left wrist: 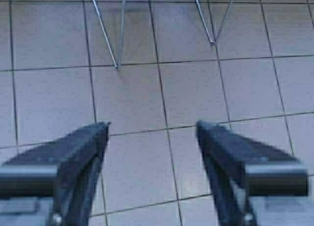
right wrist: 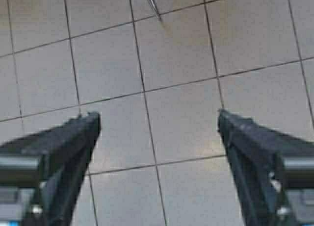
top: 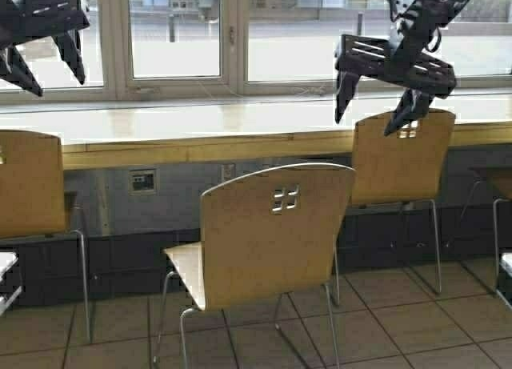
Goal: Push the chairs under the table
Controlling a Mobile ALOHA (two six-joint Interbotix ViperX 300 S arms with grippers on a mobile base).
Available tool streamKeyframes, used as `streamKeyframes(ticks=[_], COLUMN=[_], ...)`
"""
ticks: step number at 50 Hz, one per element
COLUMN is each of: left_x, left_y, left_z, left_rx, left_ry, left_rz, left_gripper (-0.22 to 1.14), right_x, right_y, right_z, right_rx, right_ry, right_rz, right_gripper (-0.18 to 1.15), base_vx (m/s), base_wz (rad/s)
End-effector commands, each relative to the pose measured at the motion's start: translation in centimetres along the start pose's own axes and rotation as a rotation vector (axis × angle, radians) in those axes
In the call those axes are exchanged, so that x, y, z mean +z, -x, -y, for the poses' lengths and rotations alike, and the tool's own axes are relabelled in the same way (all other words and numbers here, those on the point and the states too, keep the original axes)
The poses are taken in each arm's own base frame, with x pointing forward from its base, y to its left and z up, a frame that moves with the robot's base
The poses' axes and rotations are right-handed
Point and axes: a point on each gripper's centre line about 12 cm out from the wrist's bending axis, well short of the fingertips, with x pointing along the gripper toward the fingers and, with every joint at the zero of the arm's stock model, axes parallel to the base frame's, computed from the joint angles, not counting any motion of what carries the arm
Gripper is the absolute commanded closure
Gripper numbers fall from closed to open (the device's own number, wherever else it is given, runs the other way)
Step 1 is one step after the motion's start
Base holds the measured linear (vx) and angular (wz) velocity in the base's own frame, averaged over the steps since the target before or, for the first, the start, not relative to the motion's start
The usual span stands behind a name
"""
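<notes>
Both grippers, left (top: 44, 69) and right (top: 374, 105), hold jaws wide above curved plywood chairs (top: 268, 233).

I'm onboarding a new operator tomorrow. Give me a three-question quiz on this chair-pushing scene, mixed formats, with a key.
1. True or false: the middle chair is already tucked fully under the table.
2. Multiple choice: what does the left hand hold? A) a chair leg B) nothing C) a cloth
3. Fill in: both wrist views look down at the tiled ____.

Key: 1 false, it stands back from the table edge. 2 B, it is open over the tiles, as is the right hand. 3 floor.
</notes>
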Motion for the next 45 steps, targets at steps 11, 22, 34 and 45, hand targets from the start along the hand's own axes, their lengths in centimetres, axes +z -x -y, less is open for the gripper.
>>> streamKeyframes(ticks=[11,22,34,45], left_x=[-0.1,-2.4,-4.2,-5.0], left_y=[-0.5,-4.0,-8.7,-12.7], left_z=[0.1,1.3,4.5,9.0], left_rx=[-0.011,-0.028,-0.018,-0.027], left_ry=[0.108,0.343,0.582,0.753], left_rz=[-0.023,-0.15,-0.19,-0.241], left_gripper=[0.02,0.02,0.02,0.02], right_x=[0.5,0.1,0.8,1.7], right_y=[-0.1,-0.5,-1.5,-2.8], right_z=[-0.4,0.4,3.0,3.9], right_rx=[0.011,0.005,-0.012,-0.008], right_ry=[-0.022,-0.091,-0.355,-0.501], right_rz=[0.003,-0.01,0.013,0.019], right_gripper=[-0.05,-0.05,-0.05,-0.05], base_vx=[0.13,0.17,0.23,0.26], base_wz=[-0.13,0.0,0.06,0.04])
